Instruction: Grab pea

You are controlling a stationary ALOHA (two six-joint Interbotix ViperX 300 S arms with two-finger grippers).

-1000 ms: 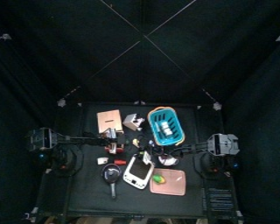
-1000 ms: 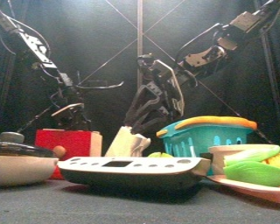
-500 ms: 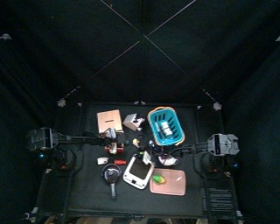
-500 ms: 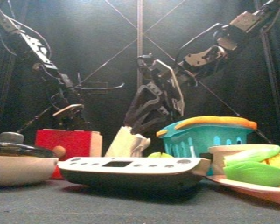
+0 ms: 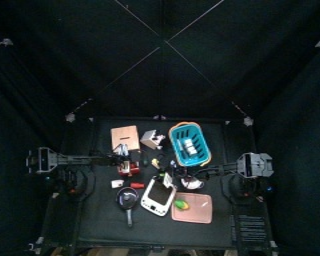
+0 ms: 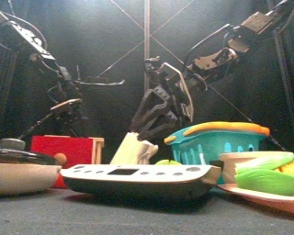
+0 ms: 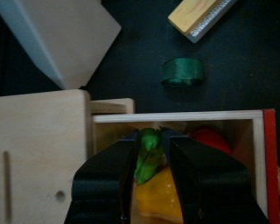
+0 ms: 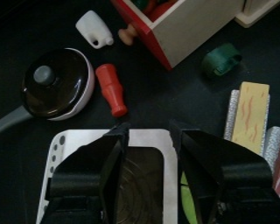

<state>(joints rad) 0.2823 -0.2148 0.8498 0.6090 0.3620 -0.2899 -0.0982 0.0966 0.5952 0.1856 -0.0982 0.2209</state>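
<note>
My left gripper [image 7: 152,162] pinched the pea [image 7: 147,154], a bright-green pod between its 2 jaws, over the open red-edged wooden box [image 7: 178,122] holding red and yellow pieces. A dark green ring [image 7: 184,71] lay on the table beyond. My right gripper [image 8: 150,140] hung spread above the white scale [image 8: 78,175].

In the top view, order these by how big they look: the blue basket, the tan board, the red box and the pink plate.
1. Blue basket.
2. Pink plate.
3. Tan board.
4. Red box: only a small red piece shows, clearly the smallest.
</note>
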